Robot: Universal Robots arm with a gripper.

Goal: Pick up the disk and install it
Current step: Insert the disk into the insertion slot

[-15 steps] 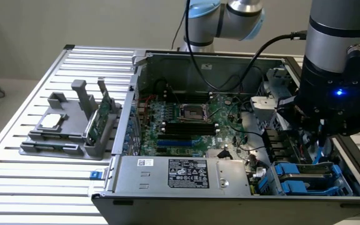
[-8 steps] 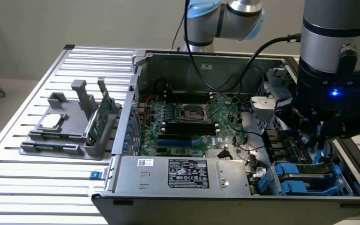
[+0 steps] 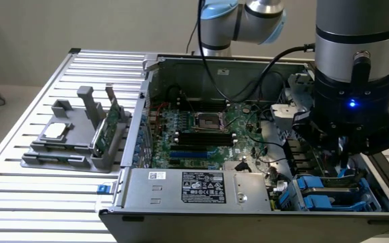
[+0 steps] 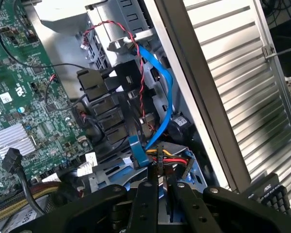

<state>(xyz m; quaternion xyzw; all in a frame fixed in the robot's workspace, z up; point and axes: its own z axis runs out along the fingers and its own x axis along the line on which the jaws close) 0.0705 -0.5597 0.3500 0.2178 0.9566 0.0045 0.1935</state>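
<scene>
The disk (image 3: pixel 331 188), a grey slab edged in blue plastic, stands edge-up in the drive bay at the open computer case's near corner, on the exterior view's right. My gripper (image 3: pixel 343 164) hangs straight over it, reaching down to its top edge. In the wrist view the black fingers (image 4: pixel 145 204) of the gripper (image 4: pixel 160 194) stand close together with a thin grey strip clamped between them. Blue frame parts and a silver plate of the bay lie just beyond the tips. Most of the disk is hidden by the bay and the arm.
A blue data cable (image 4: pixel 162 92) and a red-yellow power plug (image 4: pixel 161 156) hang just ahead of the fingertips. The motherboard (image 3: pixel 198 134) fills the case floor, the power supply (image 3: pixel 201 187) sits at the front. A grey holder (image 3: pixel 73 139) with a chip and a green card stands outside.
</scene>
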